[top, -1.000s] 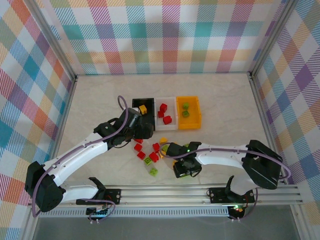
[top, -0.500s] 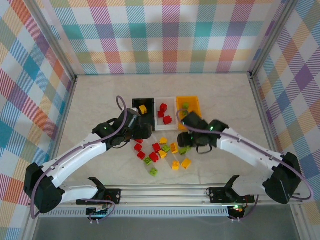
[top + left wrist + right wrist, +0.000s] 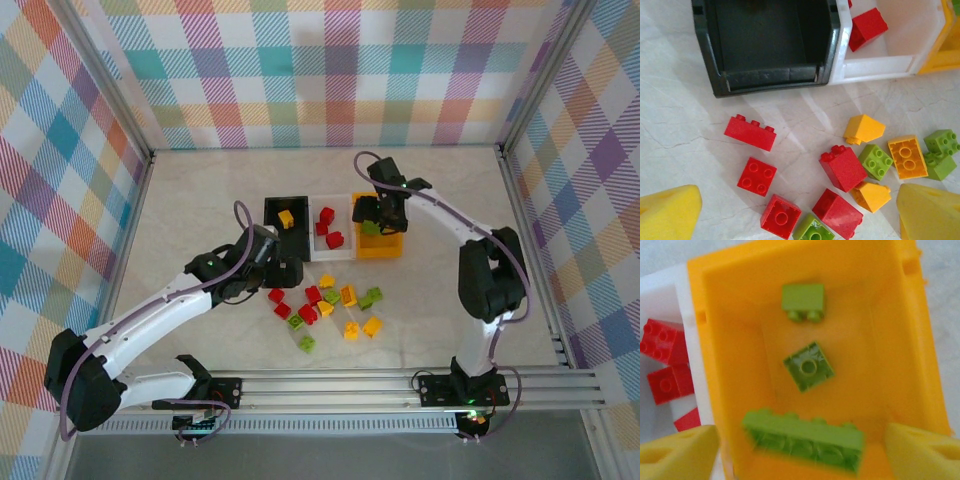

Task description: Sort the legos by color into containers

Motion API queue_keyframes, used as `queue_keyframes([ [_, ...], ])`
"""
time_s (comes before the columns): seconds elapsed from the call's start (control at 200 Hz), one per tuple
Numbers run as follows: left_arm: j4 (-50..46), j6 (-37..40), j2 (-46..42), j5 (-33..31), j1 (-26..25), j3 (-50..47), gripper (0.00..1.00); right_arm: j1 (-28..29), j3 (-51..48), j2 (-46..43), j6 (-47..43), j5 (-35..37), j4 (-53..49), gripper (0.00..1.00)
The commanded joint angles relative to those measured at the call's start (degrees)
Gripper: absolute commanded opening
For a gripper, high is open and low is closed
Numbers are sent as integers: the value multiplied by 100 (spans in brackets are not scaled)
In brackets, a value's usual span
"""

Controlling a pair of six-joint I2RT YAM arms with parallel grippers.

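Legos (image 3: 842,167): glossy studded bricks in red, orange and lime, loose on veined table (image 3: 680,125) between left gripper's (image 3: 797,202) wide-spread, empty foam pads (image 3: 665,212). Beyond: black bin (image 3: 770,82); top view adds a yellow brick (image 3: 286,217) inside. Right gripper (image 3: 802,447) wide open, gripping nothing; blurred long lime brick (image 3: 805,437) between pads, inside smooth orange bin (image 3: 905,340).

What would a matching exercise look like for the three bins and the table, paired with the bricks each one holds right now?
Column one:
1. black bin
2. white bin
3. orange-yellow bin
4. table in front of the bins

Column two:
A. green bricks
B. a yellow brick
C. red bricks
D. loose bricks of all three colours

Pairs: 1-B, 2-C, 3-A, 4-D
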Motion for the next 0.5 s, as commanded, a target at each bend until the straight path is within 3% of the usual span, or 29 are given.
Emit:
queue_keyframes([
  [0.0, 130, 57, -18, 362, -30, -62, 99, -18, 340, -11, 4, -100, -69, 93],
  [0.21, 193, 168, 551, 354, -863, 330, 97, -9, -495, -855, 111, -285, 219, 94],
  [0.495, 287, 422, 2608, 465, -2278, 1467, 83, -9, -1978, -2068, 198, -178, 424, 94],
])
